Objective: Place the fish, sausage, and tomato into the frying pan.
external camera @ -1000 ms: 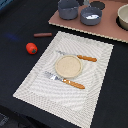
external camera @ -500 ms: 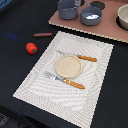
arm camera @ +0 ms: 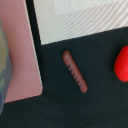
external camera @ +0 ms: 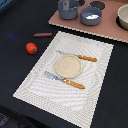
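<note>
The reddish-brown sausage (external camera: 42,35) lies on the dark table, off the placemat's far corner at the exterior view's left. It also shows in the wrist view (arm camera: 75,71), directly below the camera. The red tomato (external camera: 31,48) sits on the table close to it and shows at the edge of the wrist view (arm camera: 121,63). The grey-blue frying pan (external camera: 91,20) stands on the pink board at the back. A small white shape (external camera: 91,16) lies inside it, seemingly the fish; its markings are too small to tell. No gripper fingers show in either view.
A white placemat (external camera: 95,85) holds a beige plate (external camera: 67,66) and brown-handled knife (external camera: 80,57) and fork (external camera: 67,81). On the pink board (external camera: 107,30) stand a dark grey pot (external camera: 67,9) and a beige bowl (external camera: 123,16). The board's edge shows in the wrist view (arm camera: 17,50).
</note>
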Controlling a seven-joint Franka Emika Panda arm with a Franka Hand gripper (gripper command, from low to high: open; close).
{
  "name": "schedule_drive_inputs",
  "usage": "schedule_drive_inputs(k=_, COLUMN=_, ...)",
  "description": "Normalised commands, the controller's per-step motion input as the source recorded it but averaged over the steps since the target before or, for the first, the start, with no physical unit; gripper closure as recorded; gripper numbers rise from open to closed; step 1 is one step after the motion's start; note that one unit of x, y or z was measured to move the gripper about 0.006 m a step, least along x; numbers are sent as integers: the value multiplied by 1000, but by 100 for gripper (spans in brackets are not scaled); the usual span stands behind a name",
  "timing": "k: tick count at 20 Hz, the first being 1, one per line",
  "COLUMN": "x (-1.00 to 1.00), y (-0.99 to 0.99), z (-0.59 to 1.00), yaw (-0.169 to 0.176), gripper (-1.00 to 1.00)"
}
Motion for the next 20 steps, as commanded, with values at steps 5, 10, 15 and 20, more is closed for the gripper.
schedule_drive_inputs(k=5, x=-684, y=-500, z=-406, yaw=-107, gripper=-100)
schedule_drive_inputs(k=10, x=-735, y=-351, z=-417, yaw=-151, gripper=-100)
schedule_drive_inputs(k=15, x=-762, y=-351, z=-466, yaw=-144, gripper=-100)
schedule_drive_inputs(k=20, x=-762, y=-466, z=-538, yaw=-103, gripper=-100)
